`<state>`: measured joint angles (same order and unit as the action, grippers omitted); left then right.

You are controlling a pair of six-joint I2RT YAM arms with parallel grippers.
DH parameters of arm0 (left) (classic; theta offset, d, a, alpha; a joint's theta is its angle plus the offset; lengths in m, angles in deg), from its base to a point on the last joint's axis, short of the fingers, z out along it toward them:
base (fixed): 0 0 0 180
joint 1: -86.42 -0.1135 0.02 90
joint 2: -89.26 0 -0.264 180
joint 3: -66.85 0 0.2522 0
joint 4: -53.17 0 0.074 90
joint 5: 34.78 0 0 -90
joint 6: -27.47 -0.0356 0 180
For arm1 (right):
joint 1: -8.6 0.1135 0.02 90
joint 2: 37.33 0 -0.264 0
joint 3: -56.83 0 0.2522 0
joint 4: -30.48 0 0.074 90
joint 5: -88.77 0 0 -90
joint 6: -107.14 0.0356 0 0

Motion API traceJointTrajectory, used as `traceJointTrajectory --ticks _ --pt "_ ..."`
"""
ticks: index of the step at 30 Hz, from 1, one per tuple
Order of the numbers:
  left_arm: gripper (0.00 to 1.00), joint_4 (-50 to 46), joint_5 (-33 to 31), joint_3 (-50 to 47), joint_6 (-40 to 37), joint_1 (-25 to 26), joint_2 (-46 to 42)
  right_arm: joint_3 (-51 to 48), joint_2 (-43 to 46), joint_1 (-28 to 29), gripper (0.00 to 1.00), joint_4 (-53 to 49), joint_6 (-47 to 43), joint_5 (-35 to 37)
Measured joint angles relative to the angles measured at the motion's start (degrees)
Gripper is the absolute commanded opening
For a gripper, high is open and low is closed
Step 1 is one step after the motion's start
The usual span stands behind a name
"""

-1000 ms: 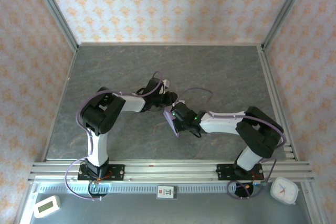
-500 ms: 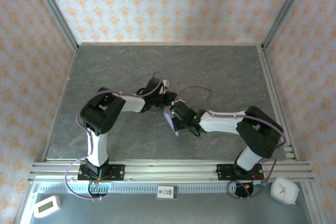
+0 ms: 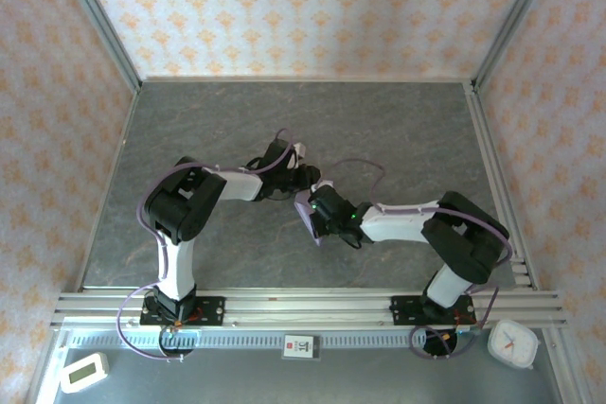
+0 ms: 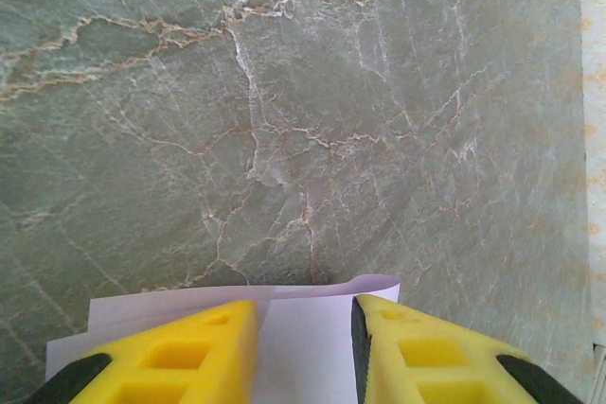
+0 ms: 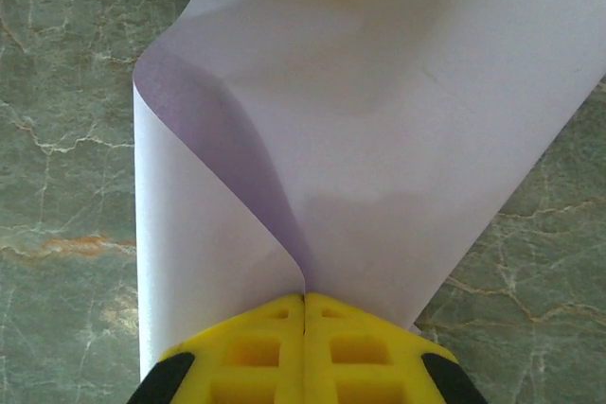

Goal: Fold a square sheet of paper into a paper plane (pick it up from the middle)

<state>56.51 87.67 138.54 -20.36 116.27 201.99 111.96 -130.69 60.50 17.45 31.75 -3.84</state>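
The square sheet of paper is pale lilac and hangs curled in mid-table, between the two wrists. My right gripper is shut on it, pinching a fold from which the sheet fans out in two curved flaps. My left gripper stands open at the sheet's far edge. Its yellow fingers sit either side of the flat paper with a clear gap between them. In the top view the left gripper sits just behind the right gripper. No paper plane shape shows.
The grey marbled tabletop lies all around the arms. Patterned walls with metal posts close in three sides. An aluminium rail runs along the front, with a white clock and a small timer below it.
My right gripper has crept slightly left with the paper, toward the left gripper. Neither gripper's jaws have changed.
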Motion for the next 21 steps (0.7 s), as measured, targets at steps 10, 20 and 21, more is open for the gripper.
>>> traceJointTrajectory --ticks 10,20,21 --pt "0.16 -3.78 -0.02 -1.88 2.86 -4.98 -11.87 -1.99 0.63 0.0 0.0 3.17 0.98 0.0" --pt "0.01 6.51 2.08 -20.52 13.49 0.87 -21.0 -2.05 0.63 -0.11 0.0 3.41 1.05 -0.24" --pt "0.01 7.19 2.08 -21.07 14.34 1.86 -20.98 -2.05 0.63 -0.17 0.0 3.41 1.05 -0.35"
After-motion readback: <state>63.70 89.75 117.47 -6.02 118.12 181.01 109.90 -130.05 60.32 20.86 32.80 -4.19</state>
